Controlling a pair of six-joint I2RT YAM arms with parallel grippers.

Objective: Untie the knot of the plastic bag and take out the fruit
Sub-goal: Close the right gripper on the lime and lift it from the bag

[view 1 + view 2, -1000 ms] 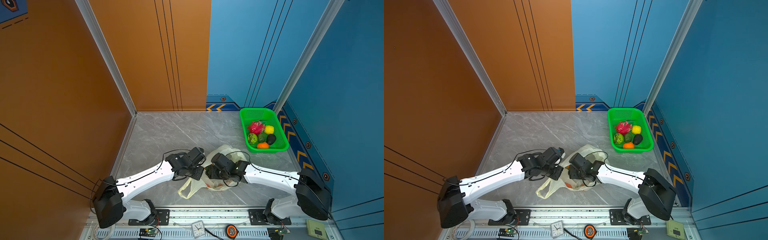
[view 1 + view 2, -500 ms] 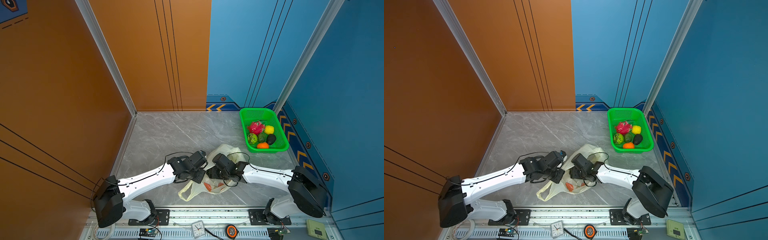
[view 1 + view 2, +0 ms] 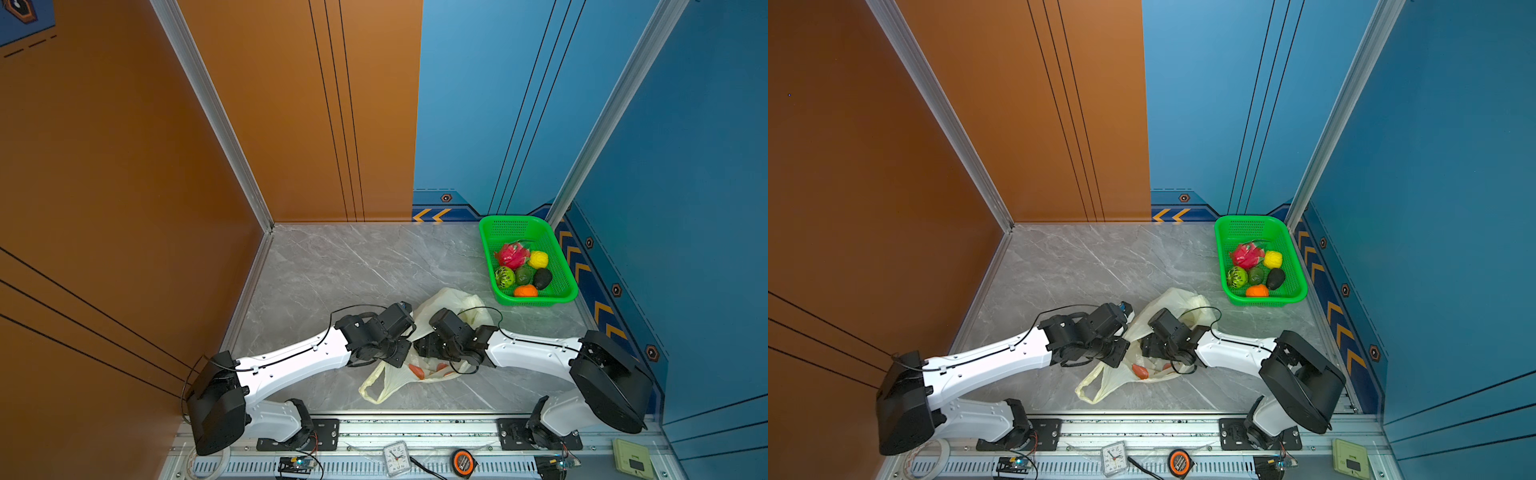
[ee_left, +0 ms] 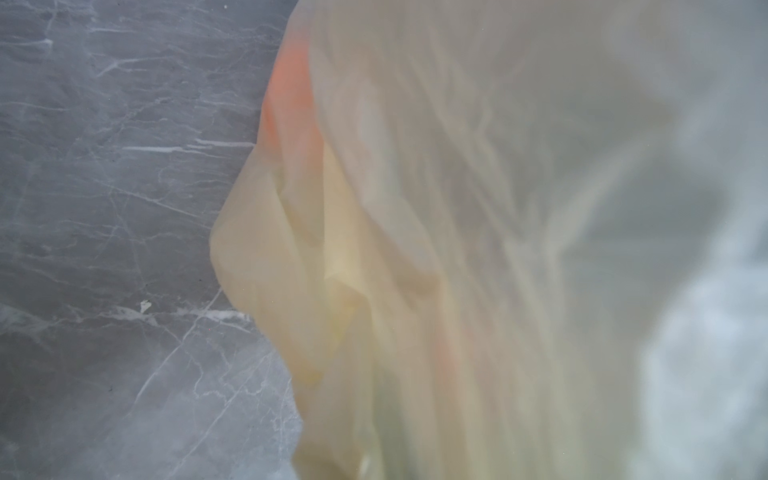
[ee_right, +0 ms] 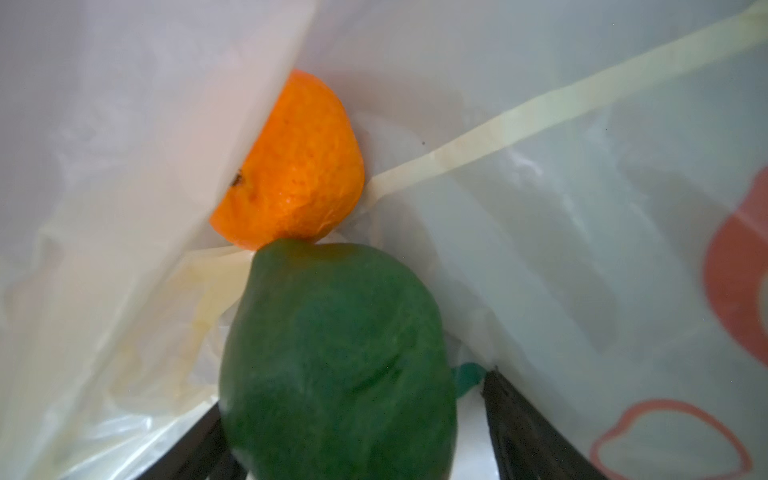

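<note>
Grey veined marble tabletop [image 3: 332, 270], walled in orange and blue, carries the plastic bag [image 3: 449, 301] near its front edge. In both top views the bag lies crumpled between the two wrists, one handle loop [image 3: 372, 388] slack toward the rail. A green perforated basket [image 3: 511, 228] sits well apart at the far right, holding a dragon fruit [image 3: 512, 254] and five smaller pieces. Those views hide both sets of fingers under the wrist housings. The right wrist camera looks inside the bag [image 5: 582, 208]: the right gripper [image 5: 353, 395] is spread wide, its black fingers [image 5: 523, 424] on either side of a dark green fruit [image 5: 340, 332], with a clear gap on one side. An orange [image 5: 299, 166] touches that fruit's far end, half tucked under a fold of film. The left wrist camera shows only blurred cream film [image 4: 415, 249] pleated across the lens beside bare marble. The left gripper [image 3: 397, 351] is clenched at the bag's edge, apparently pinching that film.
</note>
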